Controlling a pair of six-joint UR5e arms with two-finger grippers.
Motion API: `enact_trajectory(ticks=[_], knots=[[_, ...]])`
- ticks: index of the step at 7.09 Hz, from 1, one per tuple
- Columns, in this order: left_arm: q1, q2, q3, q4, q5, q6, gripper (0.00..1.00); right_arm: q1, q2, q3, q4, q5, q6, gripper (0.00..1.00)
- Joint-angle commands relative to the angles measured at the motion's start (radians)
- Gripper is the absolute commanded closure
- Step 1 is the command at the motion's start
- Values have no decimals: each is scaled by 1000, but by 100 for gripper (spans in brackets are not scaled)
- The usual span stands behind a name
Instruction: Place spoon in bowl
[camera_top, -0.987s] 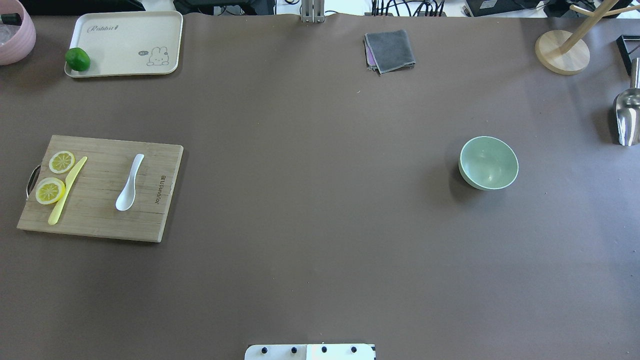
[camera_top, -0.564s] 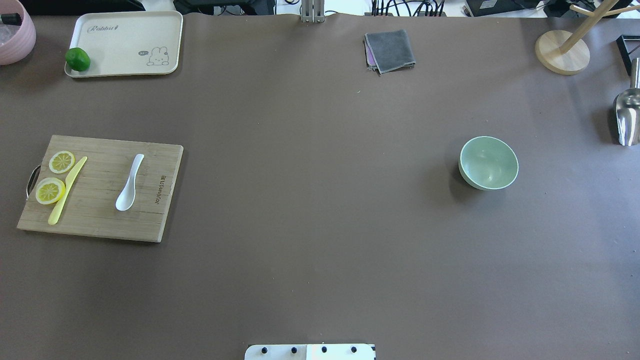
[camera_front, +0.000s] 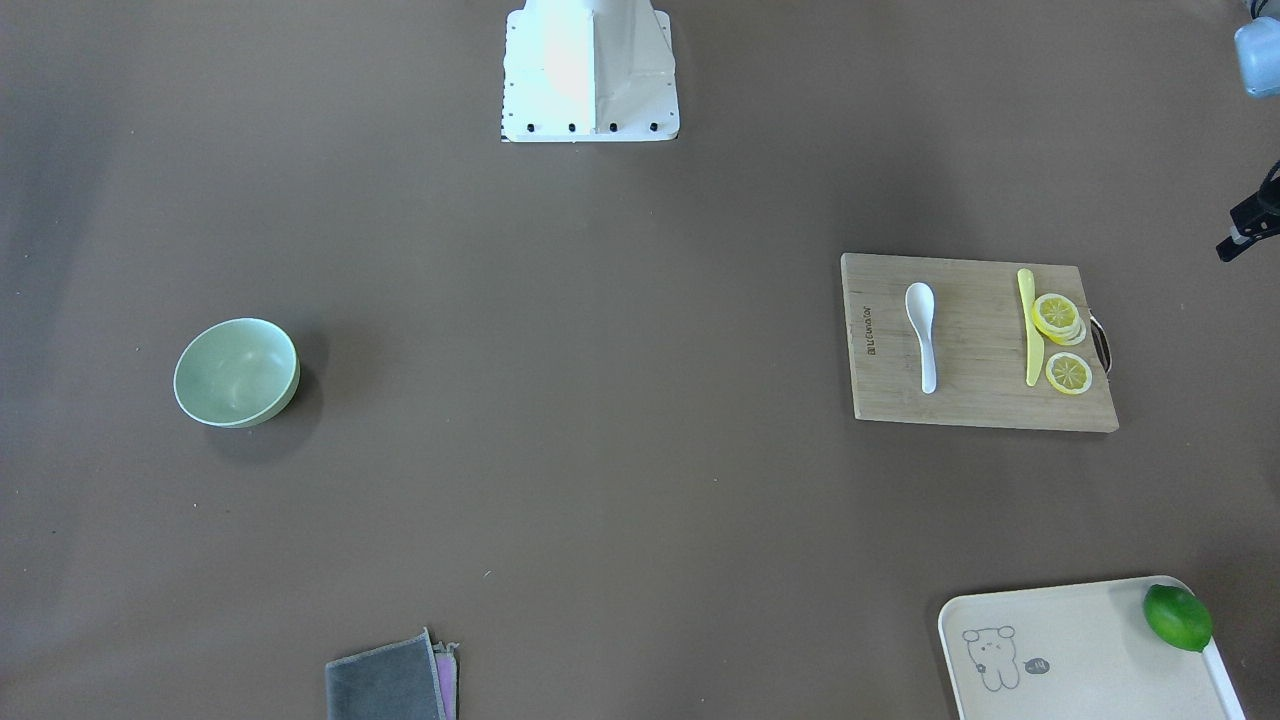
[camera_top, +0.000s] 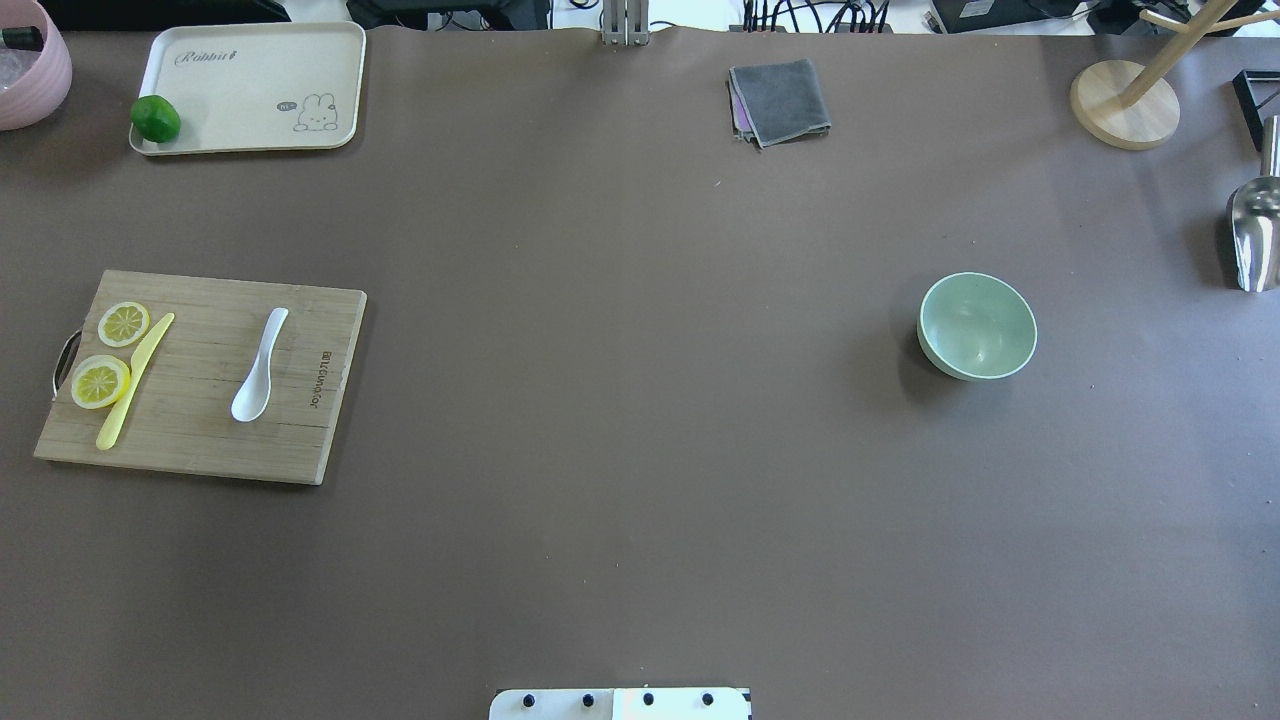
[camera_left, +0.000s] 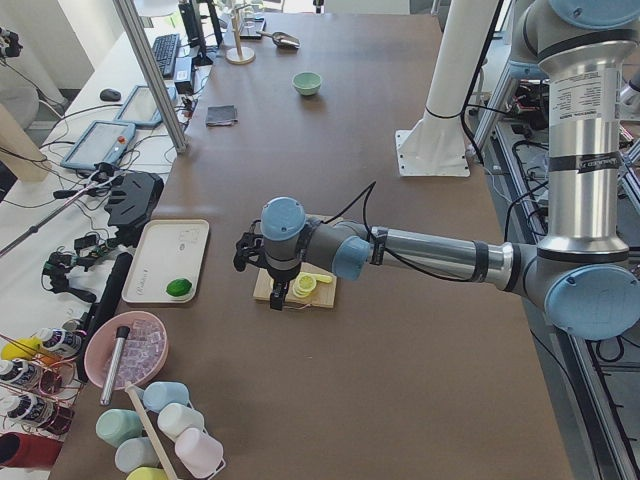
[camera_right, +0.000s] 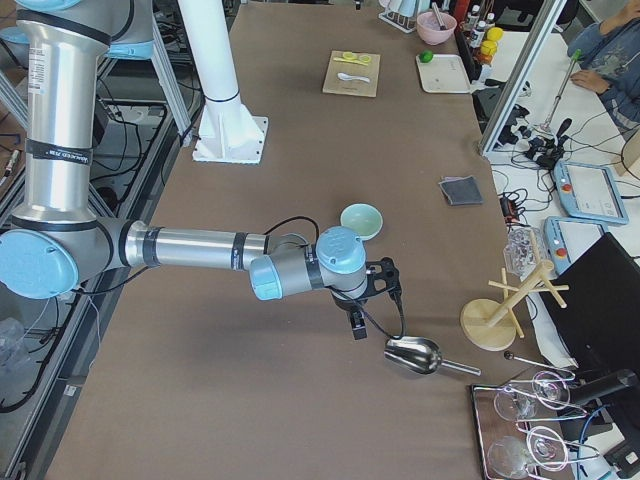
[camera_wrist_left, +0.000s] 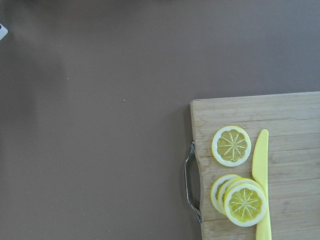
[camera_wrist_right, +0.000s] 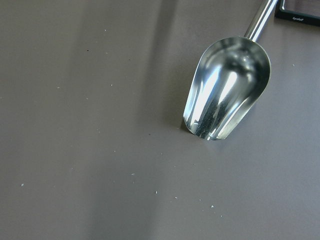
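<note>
The white spoon (camera_top: 258, 365) lies on a wooden cutting board (camera_top: 200, 440) at the table's left, scoop toward the robot; it also shows in the front view (camera_front: 923, 335). The mint-green bowl (camera_top: 977, 326) stands upright and empty at the right, also in the front view (camera_front: 236, 372). My left gripper (camera_left: 278, 297) shows in the exterior left view and partly at the front view's right edge, hanging over the board's handle end. My right gripper (camera_right: 357, 327) shows only in the exterior right view, above the table between the bowl (camera_right: 361, 219) and a metal scoop. I cannot tell whether either is open or shut.
A yellow knife (camera_top: 135, 380) and lemon slices (camera_top: 123, 323) share the board. A cream tray (camera_top: 250, 60) with a lime (camera_top: 155, 118), a pink bowl (camera_top: 30, 60), a grey cloth (camera_top: 780, 100), a wooden stand (camera_top: 1123, 103) and a metal scoop (camera_top: 1255, 235) line the edges.
</note>
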Motion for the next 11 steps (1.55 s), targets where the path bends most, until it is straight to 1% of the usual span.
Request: enact_trajectory(ticks=[1,2,3,4,5,6,7,8,9,10,11], knots=[[0,3,-5,-6,0,-8,1,0,-14,2,15,6,7,0],[0,5,-14,-9,3,-5,1,-1,-6,-1,15,6,4,0],[0,2,-19,-9,3,-5,1,-1,-12,3,41,9,-1,0],[9,-11,-31,-27,-2,-3,1,-3,-30,-12,127,9,2,0],[33,-27,-32,-65,-5,-90,1,-3,-37,-12,167,23,7,0],[131,-76,-43,-68,27,-246,1,-3,-41,-4,176,61,13,0],[223,-127,-63,-71,120,-426,1,-4,-40,-1,184,95,34,0],[317,-167,-63,-70,145,-515,2,-6,-41,5,213,107,51,0],[396,-210,-66,-70,205,-616,3,-36,-31,8,215,113,168,0],[452,-225,-52,-70,251,-634,4,-109,-21,10,230,106,261,2],[498,-251,-20,-68,286,-635,5,-177,17,8,230,95,363,2]])
